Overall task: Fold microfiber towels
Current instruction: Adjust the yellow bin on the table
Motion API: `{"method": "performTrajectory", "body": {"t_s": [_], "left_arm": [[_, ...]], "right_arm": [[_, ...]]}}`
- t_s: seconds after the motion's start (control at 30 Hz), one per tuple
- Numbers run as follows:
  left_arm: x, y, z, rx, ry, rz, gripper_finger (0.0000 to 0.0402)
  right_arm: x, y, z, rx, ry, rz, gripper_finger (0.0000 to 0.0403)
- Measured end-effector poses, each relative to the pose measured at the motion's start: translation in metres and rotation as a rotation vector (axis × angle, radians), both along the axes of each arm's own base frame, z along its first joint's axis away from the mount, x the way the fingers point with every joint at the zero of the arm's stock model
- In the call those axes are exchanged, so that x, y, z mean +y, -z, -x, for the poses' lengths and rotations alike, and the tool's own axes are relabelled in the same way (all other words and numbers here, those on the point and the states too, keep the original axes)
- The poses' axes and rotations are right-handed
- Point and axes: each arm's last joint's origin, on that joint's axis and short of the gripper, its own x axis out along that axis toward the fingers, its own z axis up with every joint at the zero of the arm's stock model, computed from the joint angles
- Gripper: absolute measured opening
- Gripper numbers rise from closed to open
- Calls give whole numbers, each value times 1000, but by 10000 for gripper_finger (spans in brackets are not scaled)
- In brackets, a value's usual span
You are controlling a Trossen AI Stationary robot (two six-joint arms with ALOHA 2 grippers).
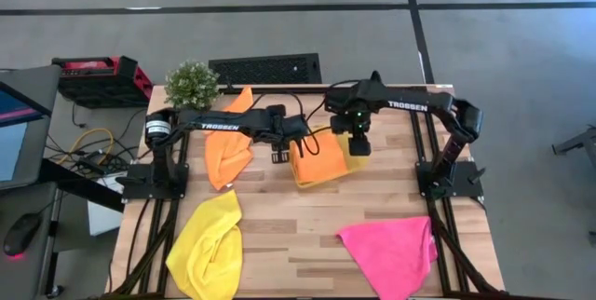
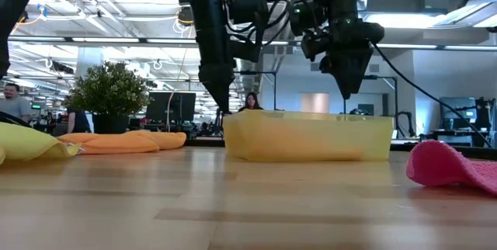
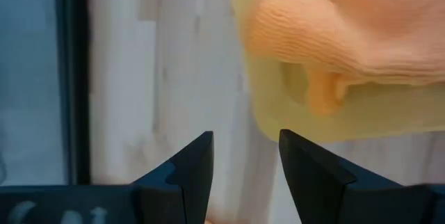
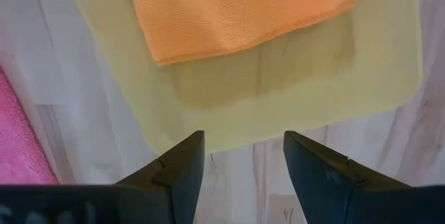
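A folded orange towel [image 1: 315, 158] lay in the yellow tray [image 1: 328, 181] at frame center; the other orange towel [image 1: 228, 148], yellow towel [image 1: 207, 244] and pink towel [image 1: 391, 253] remained unfolded. The left gripper [image 1: 279, 156] and right gripper [image 1: 358, 146] hovered spread, empty. Risk: fingers descending near the rim could snag the tray.

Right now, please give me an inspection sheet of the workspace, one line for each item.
Surface: wooden table, bare at the middle.
Job's things: folded orange towel in yellow tray; second orange towel, yellow towel and pink towel lie unfolded.
Clutter: potted plant.
Grippers: left gripper open beside tray; right gripper open above tray.
Cables: loose wires left of table.
Surroundings: people far behind.
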Motion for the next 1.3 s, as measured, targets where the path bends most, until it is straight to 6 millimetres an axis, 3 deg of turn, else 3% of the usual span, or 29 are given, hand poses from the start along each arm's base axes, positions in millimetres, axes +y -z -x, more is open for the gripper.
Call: {"method": "performTrajectory", "body": {"t_s": [0.13,0.23,0.37,0.63,0.9,1.1,1.3], "left_arm": [[0,-3,2,-25,-9,57,158],[-8,-15,4,-96,9,171,158],[-15,-35,10,-166,-8,187,158],[-27,-93,43,-343,-99,161,158],[-35,-135,78,-485,-168,98,158],[-39,-150,92,-541,-183,96,158],[-45,-151,93,-547,-185,96,158]], "right_arm": [[2,0,-1,-1,-7,-4,221],[4,0,-1,-20,-5,-58,221],[7,9,-8,-4,-17,-81,221],[22,43,-11,124,-38,-117,221],[47,51,-16,117,-109,-108,221],[62,53,-18,115,-138,-107,221],[73,53,-20,104,-115,-184,221]]}}
